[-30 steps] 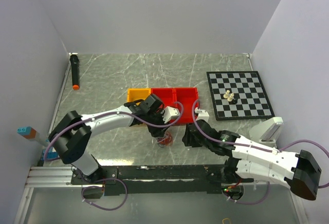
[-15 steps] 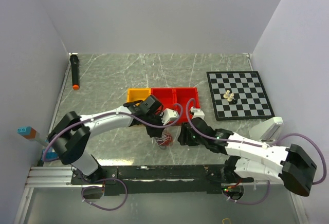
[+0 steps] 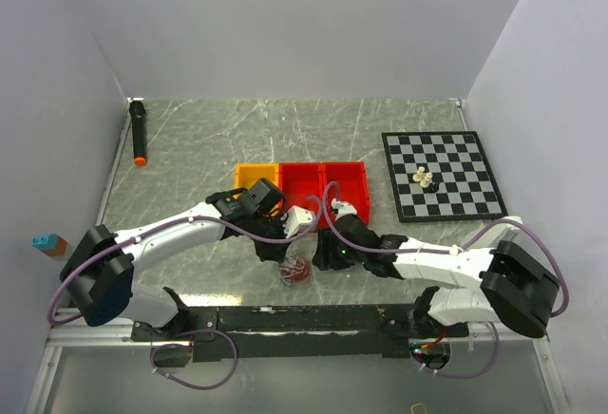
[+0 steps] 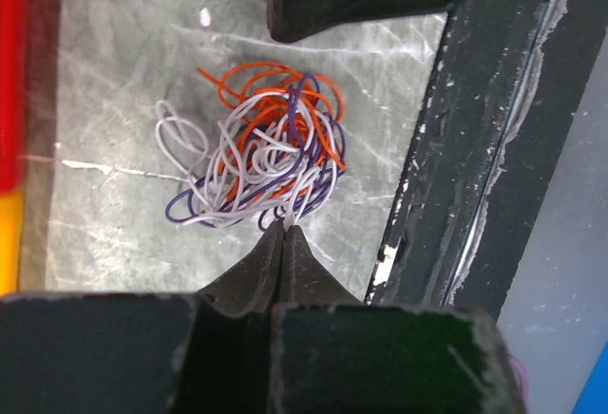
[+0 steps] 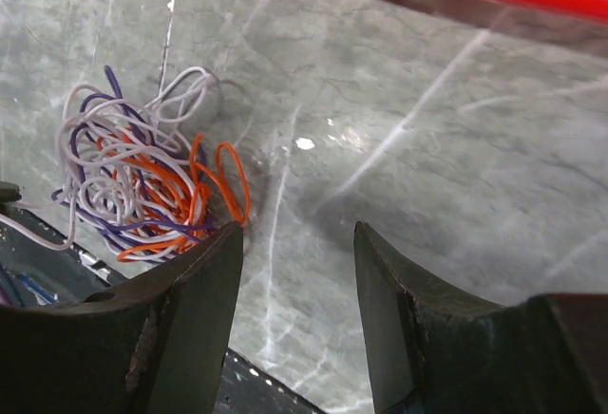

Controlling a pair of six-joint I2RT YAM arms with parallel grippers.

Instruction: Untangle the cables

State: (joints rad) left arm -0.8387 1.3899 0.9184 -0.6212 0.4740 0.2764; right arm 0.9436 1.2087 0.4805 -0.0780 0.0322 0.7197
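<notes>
Cables [image 4: 256,162], white, orange and purple, lie in one tangled clump on the marble tabletop [image 3: 190,148], just beside the black base rail [image 3: 304,319]. The left gripper [image 4: 283,235] has its fingers pressed together at the clump's near edge, apparently nipping a strand or two. The right gripper [image 5: 299,243] stands spread just beside the clump, not around it. Beyond sit the red bins [image 3: 323,164]. With nothing anchoring the far side, a pull would likely drag the whole clump, or cinch its knots tighter.

A chessboard [image 3: 443,153] bearing pale pieces [image 3: 425,179] lies right; an orange bin [image 3: 256,167] touches two red bins [image 3: 323,164]; a black microphone [image 3: 138,129] lies far left.
</notes>
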